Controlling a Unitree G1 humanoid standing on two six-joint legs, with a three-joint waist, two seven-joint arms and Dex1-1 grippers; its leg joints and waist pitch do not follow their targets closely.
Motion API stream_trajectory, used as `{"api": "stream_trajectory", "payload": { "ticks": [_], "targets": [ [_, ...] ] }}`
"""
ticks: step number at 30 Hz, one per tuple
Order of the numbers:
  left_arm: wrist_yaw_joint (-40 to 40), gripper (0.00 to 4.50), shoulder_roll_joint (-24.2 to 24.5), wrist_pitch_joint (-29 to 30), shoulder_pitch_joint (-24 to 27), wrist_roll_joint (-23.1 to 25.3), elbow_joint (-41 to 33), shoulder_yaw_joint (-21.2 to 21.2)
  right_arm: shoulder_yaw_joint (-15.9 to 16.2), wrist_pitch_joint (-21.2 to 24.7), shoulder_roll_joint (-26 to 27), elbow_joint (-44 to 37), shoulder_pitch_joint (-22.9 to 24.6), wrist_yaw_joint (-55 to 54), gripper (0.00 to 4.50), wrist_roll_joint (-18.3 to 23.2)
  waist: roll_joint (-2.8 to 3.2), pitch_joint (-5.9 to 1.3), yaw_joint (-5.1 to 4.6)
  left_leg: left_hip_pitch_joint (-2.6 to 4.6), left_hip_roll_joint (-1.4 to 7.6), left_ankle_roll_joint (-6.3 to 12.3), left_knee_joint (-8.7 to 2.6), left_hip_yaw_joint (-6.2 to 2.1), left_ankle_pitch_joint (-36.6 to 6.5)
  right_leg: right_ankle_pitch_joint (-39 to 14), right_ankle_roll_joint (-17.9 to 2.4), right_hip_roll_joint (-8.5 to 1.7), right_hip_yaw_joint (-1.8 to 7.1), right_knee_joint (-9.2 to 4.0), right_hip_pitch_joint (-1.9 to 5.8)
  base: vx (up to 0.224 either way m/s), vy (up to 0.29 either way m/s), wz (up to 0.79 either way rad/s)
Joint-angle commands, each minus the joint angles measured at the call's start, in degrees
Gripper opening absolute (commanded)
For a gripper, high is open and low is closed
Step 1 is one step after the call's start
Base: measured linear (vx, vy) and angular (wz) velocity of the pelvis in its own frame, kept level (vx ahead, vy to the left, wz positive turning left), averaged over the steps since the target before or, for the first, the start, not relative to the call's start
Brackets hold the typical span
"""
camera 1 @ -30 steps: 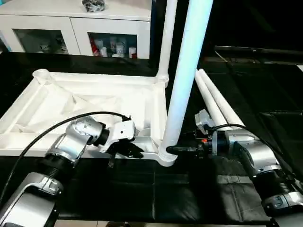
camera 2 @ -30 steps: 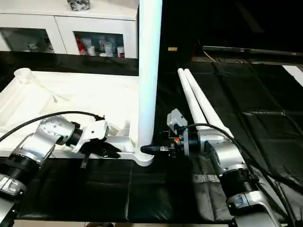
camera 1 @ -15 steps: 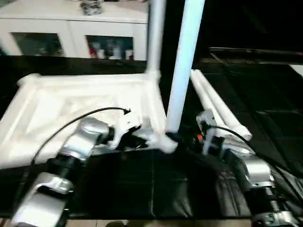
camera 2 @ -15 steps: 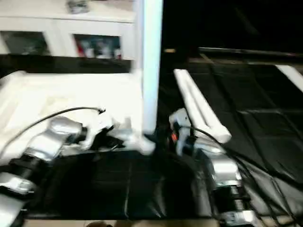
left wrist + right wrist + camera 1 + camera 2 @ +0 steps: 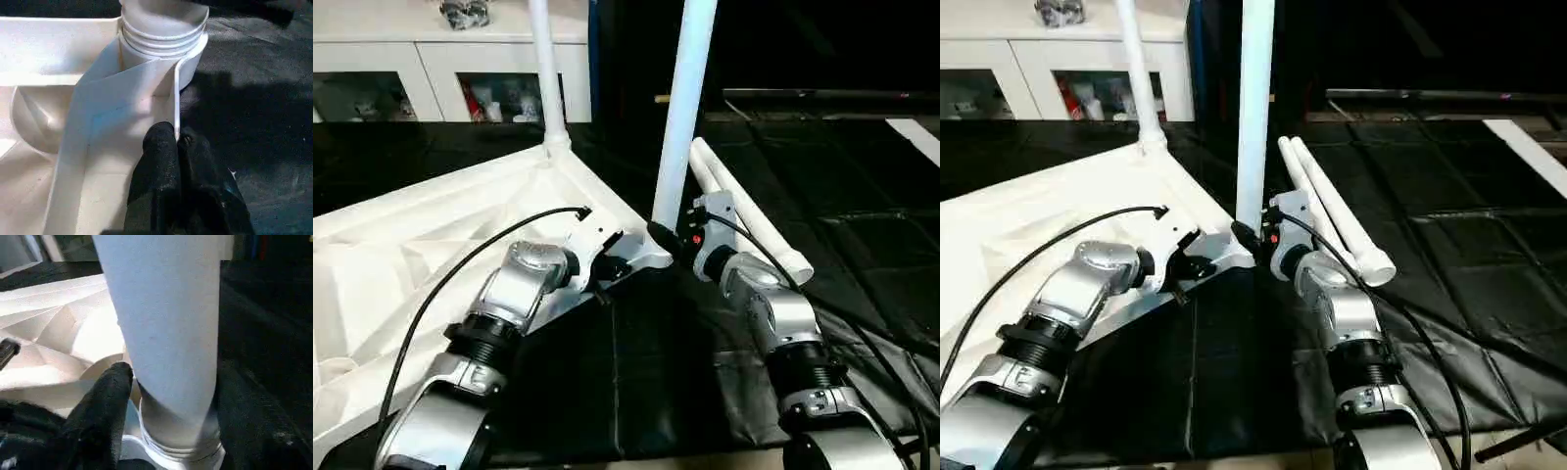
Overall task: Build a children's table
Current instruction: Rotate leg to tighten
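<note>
Left end effector (image 5: 175,142) pinches tabletop (image 5: 431,235) rim — forearm level.

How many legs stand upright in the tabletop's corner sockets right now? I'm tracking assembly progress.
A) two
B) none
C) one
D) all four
A: two legs stand upright in the tabletop, the near leg and the far leg, while two loose legs lie side by side on the black mat.

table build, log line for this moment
tabletop upside down | two legs upright in corner sockets | two legs loose on mat | left gripper pinching rim | right gripper at near leg
</note>
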Motion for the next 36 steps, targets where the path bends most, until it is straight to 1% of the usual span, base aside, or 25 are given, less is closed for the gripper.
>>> {"api": "stream_trajectory", "payload": {
  "ticks": [1,2,5,6,7,8,10,13,14,15,18,21,22,23,24,25,26,28,30,31,32,33,34,35,36],
  "targets": [
    [0.1,0.00,0.4,-3.8,-3.4,0.3,-1.5,0.1,4.8,1.0,0.1,0.6,2.2,5.8,3.08,0.4,0.23,-4.21,0.19,0.50,1.90,2.61,-3.32,-0.56,-7.6,-3.3,-12.7,-4.79,2.88,-3.64,3.63,0.000,0.000,0.00],
    [0.0,0.00,0.7,-4.0,-3.4,0.3,-1.4,0.0,4.8,0.8,-0.4,0.5,2.4,6.2,3.08,0.4,0.34,-4.18,0.35,0.55,1.90,2.50,-3.36,-0.65,-8.2,-4.7,-12.4,-4.85,2.80,-3.77,3.64,0.000,0.000,0.00],
    [-2.1,0.00,2.0,-5.8,-3.1,0.2,-1.0,-0.5,4.5,0.1,-3.0,-0.6,3.5,9.5,3.36,1.1,0.28,-3.89,0.53,0.66,2.04,1.75,-3.55,-0.63,-10.7,-10.2,-10.9,-4.90,2.90,-4.35,3.55,0.000,0.000,0.00],
    [-3.6,0.00,2.8,-7.2,-2.9,0.1,-0.9,-1.0,4.3,-0.2,-4.3,-1.2,4.0,11.2,3.47,1.4,0.44,-3.90,0.58,0.70,2.07,1.49,-3.62,-0.74,-11.2,-11.2,-10.7,-4.93,2.85,-4.46,3.50,0.000,0.000,0.00],
    [-5.6,0.00,3.9,-9.4,-2.6,0.1,-0.4,-1.6,4.2,-0.9,-6.3,-1.9,4.4,13.7,3.59,1.5,0.42,-3.85,0.40,0.51,2.07,1.24,-3.68,-0.79,-11.6,-11.7,-10.5,-4.96,2.88,-4.39,3.55,0.000,0.000,0.00],
    [-7.8,0.00,5.0,-11.6,-2.3,-0.1,0.0,-2.2,4.2,-1.7,-8.1,-2.4,4.8,16.3,3.59,1.8,0.43,-3.96,0.60,0.61,1.96,1.53,-3.57,-0.80,-11.9,-12.3,-10.2,-4.96,2.81,-4.67,3.59,0.000,0.000,0.00],
    [-9.5,0.00,5.9,-12.3,-2.1,-0.3,0.3,-2.6,4.0,-2.1,-9.5,-2.8,4.9,18.3,3.87,2.1,0.44,-4.01,0.54,0.60,2.07,1.80,-3.47,-0.72,-11.2,-10.6,-10.6,-4.87,2.93,-4.37,3.55,0.000,0.000,0.00],
    [-18.1,0.00,9.7,-17.9,-1.0,-0.9,1.0,-4.6,4.1,-2.3,-14.2,-4.4,4.7,27.3,4.07,4.2,0.52,-4.01,0.94,0.62,2.16,2.30,-3.32,-0.59,-10.6,-9.7,-11.2,-4.92,2.94,-4.22,3.46,0.000,0.000,0.00],
    [-20.4,0.00,10.7,-19.6,-0.7,-1.1,1.2,-5.2,4.4,-2.2,-15.4,-4.7,4.5,29.5,4.30,4.6,0.49,-4.02,1.23,0.60,2.26,2.53,-3.31,-0.55,-10.4,-9.6,-11.3,-4.84,2.87,-4.16,3.46,0.000,0.000,0.00],
    [-22.5,0.00,11.6,-19.9,-0.6,-1.3,1.3,-5.7,5.1,-2.5,-16.5,-4.8,4.4,31.6,4.36,4.7,0.63,-4.10,1.58,0.88,2.45,2.64,-3.28,-0.51,-10.3,-8.9,-11.7,-4.78,2.85,-4.04,3.22,0.000,0.000,0.00],
    [-25.2,0.00,13.0,-20.8,-0.4,-1.4,1.5,-6.4,6.0,-3.0,-17.8,-4.8,4.0,34.6,4.36,4.6,0.63,-4.10,2.09,0.81,2.55,2.54,-3.24,-0.46,-10.2,-7.4,-12.7,-4.78,2.77,-3.66,3.15,0.000,0.000,0.00],
    [-25.2,0.00,13.0,-20.8,-0.4,-1.4,1.5,-6.4,6.0,-3.0,-17.8,-4.8,4.0,34.6,4.36,4.6,0.61,-4.05,2.63,0.98,2.58,1.86,-3.26,-0.41,-11.1,-9.0,-12.9,-5.01,2.82,-3.78,3.01,0.000,0.000,0.00],
    [-27.3,0.00,13.7,-22.7,-0.6,-1.5,2.6,-6.7,6.6,-3.4,-18.7,-4.5,3.6,37.1,4.36,5.0,0.58,-4.04,2.64,0.90,2.55,1.69,-3.28,-0.44,-11.2,-9.3,-12.8,-5.02,2.82,-3.77,3.07,0.000,0.000,0.00],
    [-30.9,0.00,15.2,-24.2,-0.1,-2.1,2.1,-7.4,7.8,-4.0,-19.2,-3.8,2.9,40.0,4.36,5.0,-0.70,-3.99,2.58,0.73,2.43,1.98,-3.31,-0.31,-11.4,-10.6,-12.1,-4.99,2.77,-4.00,3.31,0.000,0.000,0.00],
    [-32.7,0.00,16.0,-24.6,0.3,-2.4,1.6,-7.8,8.4,-4.0,-19.3,-3.6,2.6,41.6,4.36,5.1,-0.33,-4.01,2.81,0.66,2.40,2.07,-3.28,-0.49,-11.2,-11.5,-12.0,-5.18,2.74,-3.75,3.39,0.000,0.000,0.00],
    [-35.6,0.00,17.4,-25.0,1.1,-2.8,0.2,-8.5,9.6,-4.1,-19.2,-3.2,2.1,43.9,4.36,5.2,-0.28,-4.04,2.82,0.63,2.56,2.22,-3.31,-0.48,-10.6,-12.4,-11.5,-5.26,2.78,-3.69,3.17,0.000,0.000,0.00],
    [-36.8,0.00,18.1,-24.9,1.7,-2.9,-0.8,-8.9,10.1,-4.3,-19.0,-3.1,2.0,44.6,4.36,5.0,-0.29,-3.87,2.64,0.38,2.54,2.28,-3.40,-0.47,-10.4,-12.6,-11.3,-5.19,2.79,-3.76,3.21,0.000,0.000,0.00],
    [-37.5,0.00,18.7,-24.8,2.2,-2.8,-1.7,-9.3,10.7,-4.1,-18.7,-3.0,1.9,45.3,4.36,5.0,-0.38,-3.82,2.69,0.80,2.70,2.05,-3.44,-0.41,-10.8,-13.4,-11.4,-5.18,2.86,-3.76,2.89,0.000,0.000,0.00],
    [-38.8,0.00,19.8,-24.6,3.3,-2.8,-3.3,-9.8,11.4,-3.9,-18.2,-3.1,1.8,46.4,4.36,5.1,-0.13,-3.85,2.90,1.14,2.83,1.96,-3.42,-0.30,-11.0,-13.5,-11.6,-5.16,2.93,-3.89,2.54,0.000,0.000,0.00],
    [-39.1,0.00,20.0,-24.6,3.6,-2.9,-3.7,-9.8,11.6,-3.7,-18.0,-3.1,1.8,46.7,4.36,5.2,-0.64,-3.70,2.94,0.93,2.89,1.95,-3.61,-0.34,-11.1,-14.2,-11.5,-5.22,2.87,-3.79,2.65,0.000,0.000,0.00],
    [-39.4,0.00,20.3,-24.5,4.0,-3.0,-4.2,-9.9,11.9,-3.6,-17.9,-3.2,1.7,47.1,4.36,5.3,-0.64,-3.70,2.94,0.93,2.89,1.95,-3.61,-0.34,-11.1,-14.2,-11.5,-5.22,2.87,-3.79,2.65,0.000,0.000,0.00],
    [-39.7,0.00,20.7,-24.4,4.5,-3.1,-4.9,-10.0,12.4,-3.5,-17.6,-3.2,1.5,47.6,4.36,5.3,-0.43,-3.73,2.90,1.00,2.93,1.57,-3.68,-0.41,-11.5,-14.6,-11.3,-5.22,2.87,-3.78,2.59,0.000,0.000,0.00],
    [-40.1,0.00,21.0,-24.6,4.9,-3.1,-5.4,-10.1,12.9,-3.4,-17.4,-3.2,1.4,48.4,4.20,5.5,-0.82,-3.65,2.77,1.03,2.85,1.37,-3.74,-0.33,-12.1,-15.1,-11.1,-5.12,2.88,-3.90,2.57,0.000,0.000,0.00],
    [-40.3,0.00,21.1,-24.9,5.1,-3.1,-5.6,-10.1,13.5,-3.3,-17.2,-3.3,1.3,49.2,4.02,5.6,-0.78,-3.63,2.81,0.96,2.80,1.25,-3.74,-0.38,-12.2,-15.4,-11.0,-5.22,2.92,-3.87,2.67,0.000,0.000,0.00],
    [-40.3,0.00,21.2,-24.9,5.1,-3.1,-5.6,-10.1,13.5,-3.2,-17.2,-3.3,1.3,49.3,4.02,5.6,-0.89,-3.63,2.85,0.91,2.74,1.21,-3.71,-0.34,-12.2,-16.2,-10.6,-5.30,2.95,-3.98,2.70,0.000,0.000,0.00]
  ]
}}
